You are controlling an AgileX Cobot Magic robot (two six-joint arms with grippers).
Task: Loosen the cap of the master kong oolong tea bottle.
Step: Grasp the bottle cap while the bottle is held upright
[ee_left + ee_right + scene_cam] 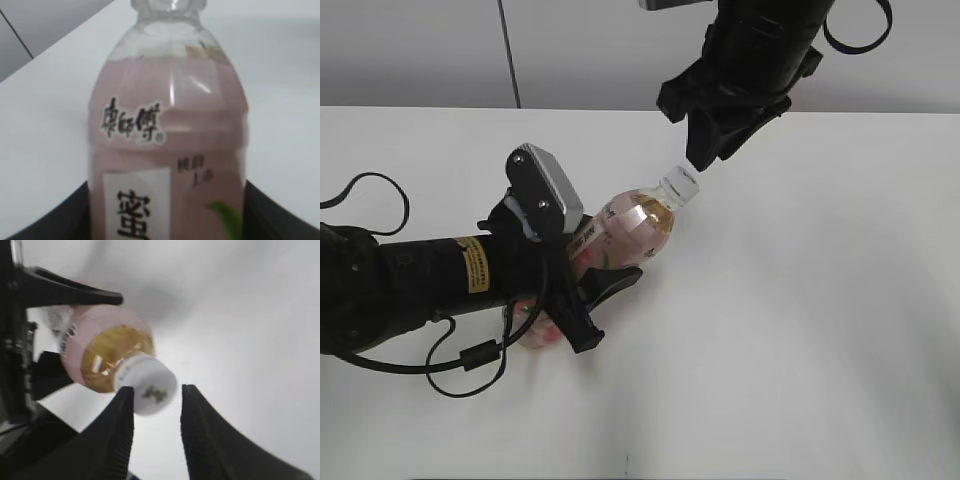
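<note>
Exterior view: my left gripper (582,290) is clamping the master kong oolong tea bottle (620,238) around its lower body, holding it tilted above the bench (820,300), neck pointing toward the far edge. My right gripper (705,150) is hovering just beside the cap (682,182).

Left wrist view: the bottle's pink label (165,165) is filling the frame between my dark fingers (60,220).

Right wrist view: my right gripper's jaws are standing narrowly parted, the white cap (150,385) sitting just beyond the fingertips (122,405).
</note>
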